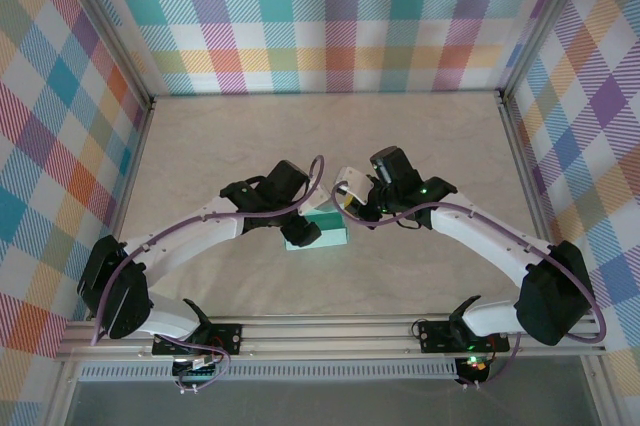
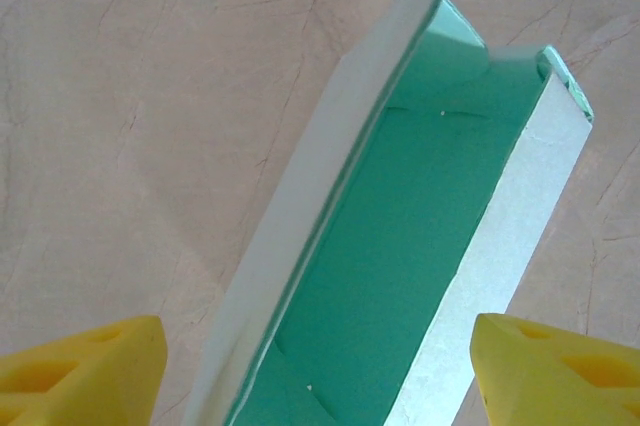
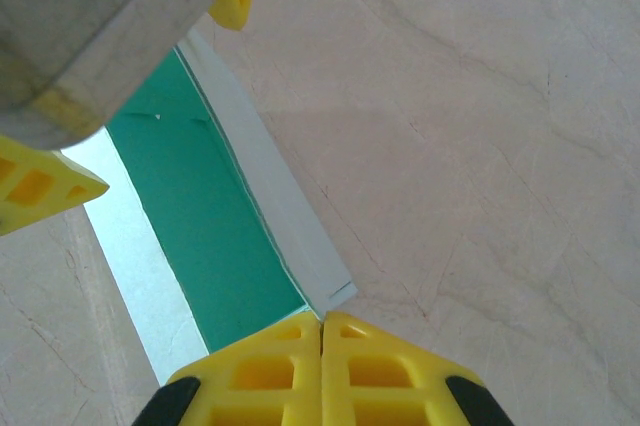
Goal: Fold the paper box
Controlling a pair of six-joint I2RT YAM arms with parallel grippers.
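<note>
— Where do we find the paper box (image 1: 330, 236)?

— It lies on the table (image 1: 250, 136), about midway between the left and right edges and somewhat nearer the near edge than the far one. It is pale on the outside and green on the inside.

— What shape is it in?

— From the left wrist we look into its open green inside. One long wall (image 2: 330, 176) rises high and leans a little. The opposite wall (image 2: 510, 236) is lower and pale.

— And the left pincer (image 2: 320, 346)?

— It stands wide open over the box, with one yellow finger (image 2: 90, 366) on each side and the green inside between them. The left-hand finger is apart from the card. The other sits just beside the low wall, and we cannot tell whether it touches. It has hold of nothing.

— The right pincer (image 3: 321, 346)?

— It is closed, its two yellow fingers pressed flat together. Their tips meet right at the end corner of a pale strip of the box. Whether any card is caught between them, we cannot tell.
</note>
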